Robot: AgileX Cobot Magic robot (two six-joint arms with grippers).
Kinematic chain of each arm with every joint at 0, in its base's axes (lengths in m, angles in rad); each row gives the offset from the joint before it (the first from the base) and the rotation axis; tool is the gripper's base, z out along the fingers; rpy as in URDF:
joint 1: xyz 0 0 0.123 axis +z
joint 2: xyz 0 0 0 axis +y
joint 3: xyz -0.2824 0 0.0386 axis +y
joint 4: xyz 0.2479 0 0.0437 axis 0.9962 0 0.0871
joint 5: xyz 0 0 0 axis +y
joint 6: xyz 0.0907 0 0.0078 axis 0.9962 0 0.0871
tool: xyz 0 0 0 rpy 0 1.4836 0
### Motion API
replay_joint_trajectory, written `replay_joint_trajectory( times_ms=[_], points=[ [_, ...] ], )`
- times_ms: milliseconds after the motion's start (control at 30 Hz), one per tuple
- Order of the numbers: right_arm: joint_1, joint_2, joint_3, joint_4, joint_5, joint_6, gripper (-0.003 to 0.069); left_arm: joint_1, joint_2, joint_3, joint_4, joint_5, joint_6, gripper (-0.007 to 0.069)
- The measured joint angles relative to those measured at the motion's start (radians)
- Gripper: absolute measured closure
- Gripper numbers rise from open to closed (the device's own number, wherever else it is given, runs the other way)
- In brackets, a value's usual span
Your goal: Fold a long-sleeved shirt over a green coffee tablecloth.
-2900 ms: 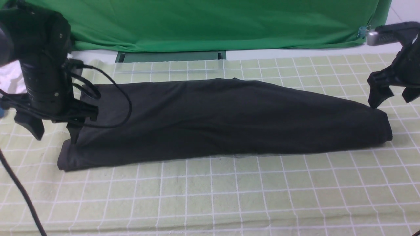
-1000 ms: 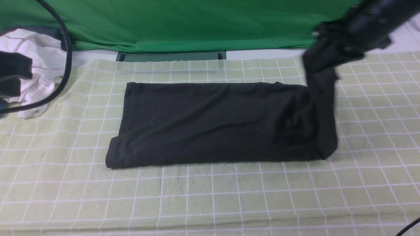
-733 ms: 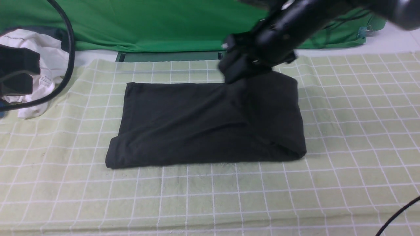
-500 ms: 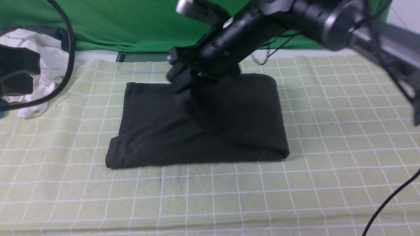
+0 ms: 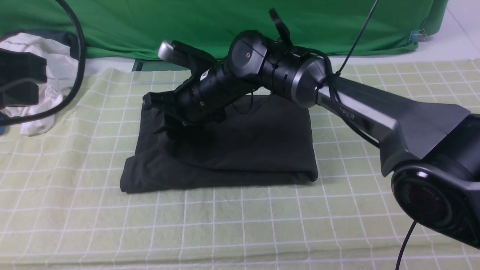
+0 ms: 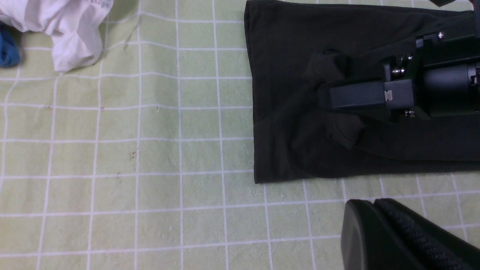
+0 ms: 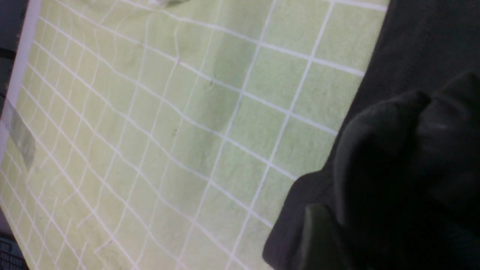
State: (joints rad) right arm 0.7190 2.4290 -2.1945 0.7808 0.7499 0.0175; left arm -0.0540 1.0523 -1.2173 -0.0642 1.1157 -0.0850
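The black long-sleeved shirt (image 5: 243, 150) lies folded into a rectangle on the green coffee tablecloth (image 5: 240, 225). Its right part is laid over onto its left part. My right arm reaches across it from the lower right. My right gripper (image 5: 157, 116) sits low on the shirt's left end, jaws half open, with bunched cloth beside the fingers (image 6: 345, 129). In the right wrist view the shirt (image 7: 412, 131) fills one side and one finger (image 7: 315, 228) shows dimly. My left gripper (image 6: 375, 204) is shut and empty, off the shirt (image 6: 300, 150), at the far left in the front view (image 5: 18, 84).
A crumpled white garment (image 5: 41, 56) lies at the back left, beside something blue (image 6: 7, 52). A deep green backdrop (image 5: 225, 26) hangs behind the table. Black cables loop at the left. The grid cloth (image 6: 112, 150) spreads wide around the shirt.
My right arm swept left, carrying the shirt's right end over onto its left part, then dropped low there. Its jaws have narrowed. The left arm has risen.
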Motion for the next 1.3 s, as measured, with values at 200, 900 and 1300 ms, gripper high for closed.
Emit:
replay_joint_trajectory(
  times_ms=[200,900,1300],
  points=[
    [-0.003,-0.004,-0.058,0.01,0.086,-0.038,0.0189,0.0,0.0,0.002,-0.001,0.0,0.008,0.0612],
    [-0.242,-0.248,-0.279,-0.525,0.465,-0.127,0.066,0.0,0.0,0.005,-0.052,0.066,0.04,0.0612],
    [-0.38,-0.628,0.087,-0.565,0.465,-0.175,0.066,0.0,0.0,0.005,-0.113,-0.002,0.1,0.0612]
  ],
)
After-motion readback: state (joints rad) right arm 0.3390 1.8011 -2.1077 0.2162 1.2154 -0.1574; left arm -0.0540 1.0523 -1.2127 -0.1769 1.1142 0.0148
